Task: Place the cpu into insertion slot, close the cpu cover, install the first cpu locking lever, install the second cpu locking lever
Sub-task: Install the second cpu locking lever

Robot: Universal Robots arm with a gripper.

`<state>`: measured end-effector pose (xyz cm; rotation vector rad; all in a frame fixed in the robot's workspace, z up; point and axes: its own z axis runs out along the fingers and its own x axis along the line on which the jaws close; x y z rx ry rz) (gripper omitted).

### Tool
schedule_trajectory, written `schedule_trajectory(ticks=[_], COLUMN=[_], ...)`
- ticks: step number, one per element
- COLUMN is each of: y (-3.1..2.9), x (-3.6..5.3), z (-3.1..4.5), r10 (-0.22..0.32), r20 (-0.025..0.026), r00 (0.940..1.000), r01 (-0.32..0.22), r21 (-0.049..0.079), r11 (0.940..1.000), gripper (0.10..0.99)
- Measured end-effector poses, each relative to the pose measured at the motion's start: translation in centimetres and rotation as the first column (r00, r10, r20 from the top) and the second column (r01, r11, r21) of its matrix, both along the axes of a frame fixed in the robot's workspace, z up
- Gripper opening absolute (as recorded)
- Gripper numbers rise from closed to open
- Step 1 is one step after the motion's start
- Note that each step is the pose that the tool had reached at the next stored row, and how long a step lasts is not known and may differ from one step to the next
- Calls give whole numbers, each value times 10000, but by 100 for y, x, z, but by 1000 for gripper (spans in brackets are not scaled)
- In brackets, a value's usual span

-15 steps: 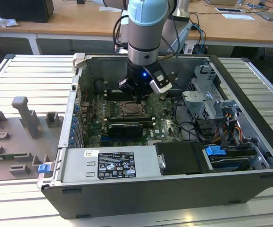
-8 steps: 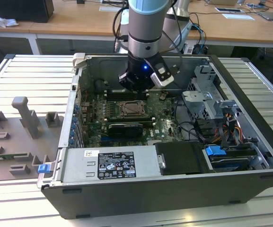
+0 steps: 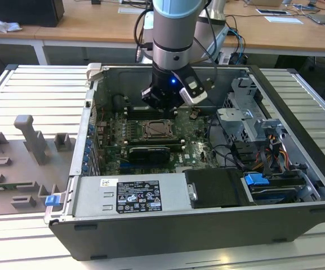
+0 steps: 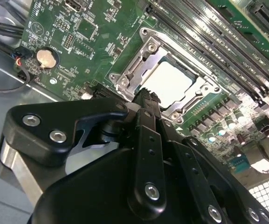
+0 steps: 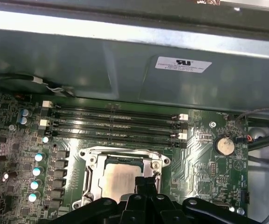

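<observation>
The cpu [image 4: 171, 83] lies flat in the insertion slot [image 4: 120, 77] on the green board, its pale metal top showing. The silvery cpu cover [image 4: 148, 45] lies down around it as a frame. My gripper [image 4: 146, 95] hovers just above the slot's near edge, fingers pressed together with nothing between them. In the first wrist view the cpu [image 5: 118, 179] and cover [image 5: 93, 157] sit right before the fingertips [image 5: 141, 185]. In the exterior view the gripper [image 3: 161, 106] hangs inside the open computer case, just behind the slot [image 3: 155, 130]. How the locking levers stand I cannot tell.
Long memory slots [image 5: 115, 123] run beside the socket, and a coin battery [image 5: 224, 145] sits on the board. A long black card [image 3: 148, 153], the power supply [image 3: 131, 197] and a drive cage with cables [image 3: 252, 135] crowd the case. Grey fixtures [image 3: 30, 140] stand at the exterior view's left.
</observation>
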<state>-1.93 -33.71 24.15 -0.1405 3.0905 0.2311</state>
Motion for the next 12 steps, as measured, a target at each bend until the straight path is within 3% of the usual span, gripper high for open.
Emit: schedule_trajectory(ticks=[12], y=[-78], x=[-2], z=[18], r10=[-1], r20=[0], r00=[10000], r01=[1], r21=[0], r11=[10000], gripper=[106])
